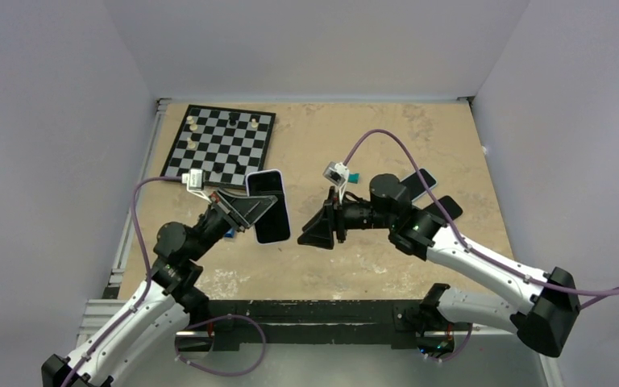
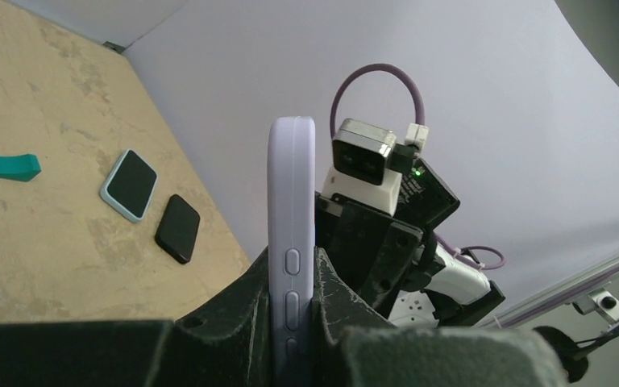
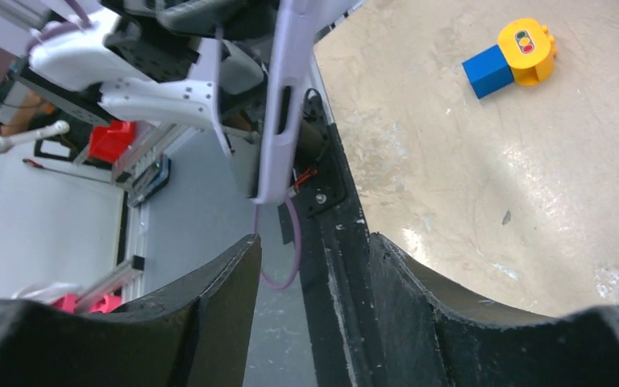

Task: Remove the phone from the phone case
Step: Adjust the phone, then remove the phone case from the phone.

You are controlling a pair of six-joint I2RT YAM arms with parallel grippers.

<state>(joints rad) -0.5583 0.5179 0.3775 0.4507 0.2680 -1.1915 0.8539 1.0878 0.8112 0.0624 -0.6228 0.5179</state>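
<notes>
Top view, progress: we judge the task barely begun. The black-screened phone (image 1: 270, 208) sits fully inside its lilac soft-plastic case (image 1: 265, 172), with no corner peeled.
Top view, place: the cased phone is held above the tan table (image 1: 419, 137), near the chessboard (image 1: 222, 145).
Top view, tools: the left gripper (image 1: 250, 205) has it; the right gripper (image 1: 316, 227) faces it, apart.
Left wrist, grip: both fingers (image 2: 238, 318) are clamped on the case's flat faces. It stands upright and edge-on, side buttons showing.
Right wrist, tool: the jaws are spread wide and hold nothing, with the case's edge ahead of them.
Right wrist, remaining: freeing the phone is all left to do.
</notes>
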